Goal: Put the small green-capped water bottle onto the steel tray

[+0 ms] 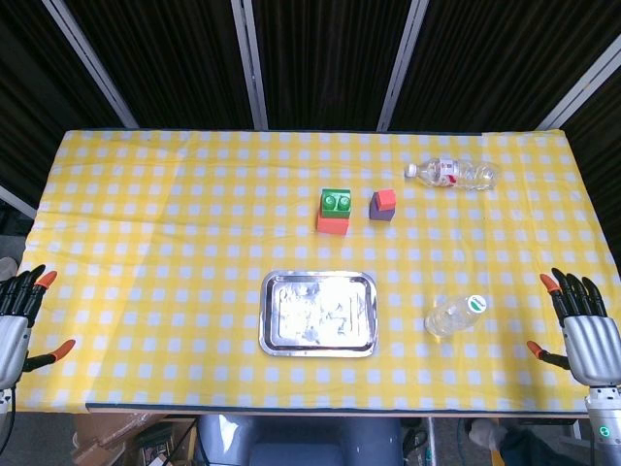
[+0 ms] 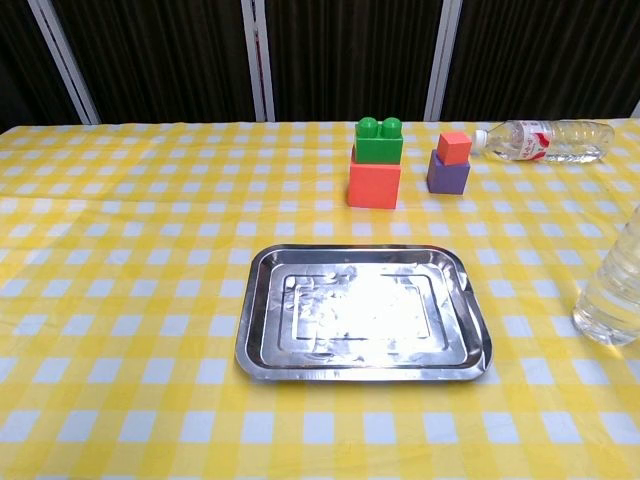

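Task unstarted: green-capped water bottle [image 1: 453, 315] upright on tabletop [image 1: 146, 214], right of bare steel tray [image 1: 318, 313]; left hand [image 1: 17, 313] and right hand [image 1: 586, 325] released, fingers spread, nothing held.

Glossy steel tray [image 1: 318, 313], clear plastic bottle [image 1: 453, 315], checked tablecloth [image 1: 175, 243]

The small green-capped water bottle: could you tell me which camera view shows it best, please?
The head view shows the small green-capped water bottle whole, standing right of the steel tray, cap visible. The chest view cuts it off at the right edge, showing only its clear lower body, without the cap.
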You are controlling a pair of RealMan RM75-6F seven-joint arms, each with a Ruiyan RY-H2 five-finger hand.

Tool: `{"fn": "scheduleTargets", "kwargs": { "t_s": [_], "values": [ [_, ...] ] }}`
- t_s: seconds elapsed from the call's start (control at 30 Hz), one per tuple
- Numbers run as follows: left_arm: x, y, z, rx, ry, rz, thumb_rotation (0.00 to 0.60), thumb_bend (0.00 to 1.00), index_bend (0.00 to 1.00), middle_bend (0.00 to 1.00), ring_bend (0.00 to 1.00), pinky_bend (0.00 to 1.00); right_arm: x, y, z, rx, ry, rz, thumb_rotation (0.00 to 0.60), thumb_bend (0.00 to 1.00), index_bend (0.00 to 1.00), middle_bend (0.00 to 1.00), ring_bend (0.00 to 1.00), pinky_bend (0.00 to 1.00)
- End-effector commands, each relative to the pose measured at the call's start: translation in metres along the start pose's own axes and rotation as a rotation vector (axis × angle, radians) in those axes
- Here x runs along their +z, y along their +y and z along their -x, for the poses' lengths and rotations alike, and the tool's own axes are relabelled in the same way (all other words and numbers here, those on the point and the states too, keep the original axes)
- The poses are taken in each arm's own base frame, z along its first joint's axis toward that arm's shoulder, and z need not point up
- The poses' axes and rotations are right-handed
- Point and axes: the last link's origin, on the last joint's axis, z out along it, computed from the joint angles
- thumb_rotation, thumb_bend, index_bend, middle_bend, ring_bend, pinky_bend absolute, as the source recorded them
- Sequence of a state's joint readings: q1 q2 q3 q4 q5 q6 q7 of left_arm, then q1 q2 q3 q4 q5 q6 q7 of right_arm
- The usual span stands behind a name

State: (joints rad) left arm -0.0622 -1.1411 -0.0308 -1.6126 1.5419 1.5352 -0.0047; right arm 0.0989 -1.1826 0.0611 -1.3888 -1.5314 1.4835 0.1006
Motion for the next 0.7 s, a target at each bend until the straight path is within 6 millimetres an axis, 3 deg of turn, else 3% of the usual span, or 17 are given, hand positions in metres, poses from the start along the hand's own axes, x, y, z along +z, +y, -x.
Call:
{"fn": "scheduleTargets", "kwargs": {
  "t_s": [0.03, 0.57, 0.7],
  "values": [
    [0.000, 0.001, 0.000, -0.002, -0.004, -0.003, 0.600, 0.14, 0.03, 0.00, 0.00, 0.00, -0.001, -0.001, 0.001, -0.010, -0.007, 0.002, 0.600, 0.11, 0.09, 0.05, 0.00, 0.00],
    [-0.002, 0.003, 0.001, -0.010, -0.025, -0.009, 0.600, 0.14, 0.03, 0.00, 0.00, 0.00, -0.002, -0.004, 0.001, 0.050, -0.046, 0.020, 0.600, 0.11, 0.09, 0.05, 0.00, 0.00],
    [-0.004, 0.003, -0.001, -0.011, -0.021, -0.009, 0.600, 0.14, 0.03, 0.00, 0.00, 0.00, 0.004, -0.013, 0.003, 0.124, -0.061, -0.001, 0.600, 0.11, 0.14, 0.05, 0.00, 0.00]
  ]
}}
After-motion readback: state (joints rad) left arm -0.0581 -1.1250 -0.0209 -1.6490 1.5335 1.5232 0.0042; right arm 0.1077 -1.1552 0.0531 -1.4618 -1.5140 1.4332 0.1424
